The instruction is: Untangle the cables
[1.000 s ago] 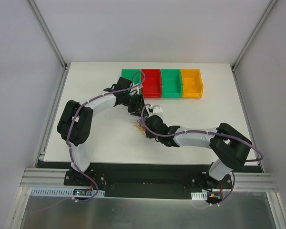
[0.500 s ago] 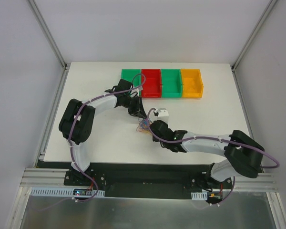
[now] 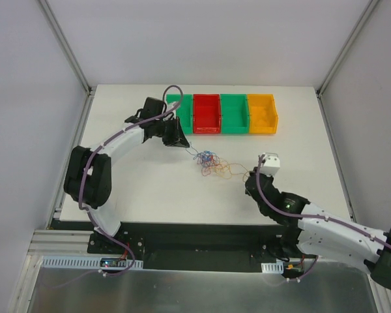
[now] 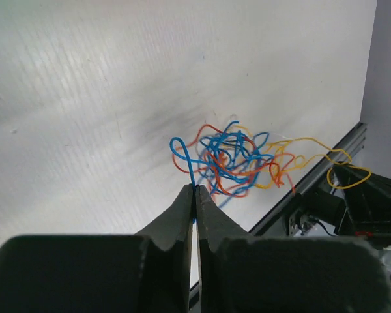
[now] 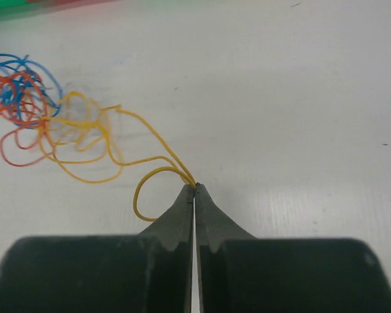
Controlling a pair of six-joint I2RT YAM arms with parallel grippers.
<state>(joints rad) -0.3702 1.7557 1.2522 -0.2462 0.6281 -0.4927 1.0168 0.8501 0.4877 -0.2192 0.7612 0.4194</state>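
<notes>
Top external view: nearest, at four o'clock from the cables [image 3: 212,163], the right gripper [image 3: 249,175] is pinched tight on a yellow strand [image 5: 186,177]. The blue, red and yellow curls lie mid-way across the table [image 3: 137,189]. At ten o'clock, the left gripper [image 3: 184,145] is clamped closed on a blue loop [image 4: 191,171]. Coloured bins [image 3: 221,114] stand at twelve o'clock.

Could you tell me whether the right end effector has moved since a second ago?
Yes. The right end effector has shifted rightward, from opposite the red bin to opposite the yellow bin.

right gripper [image 5: 194,187] pinching yellow cable [image 5: 91,153]
</notes>
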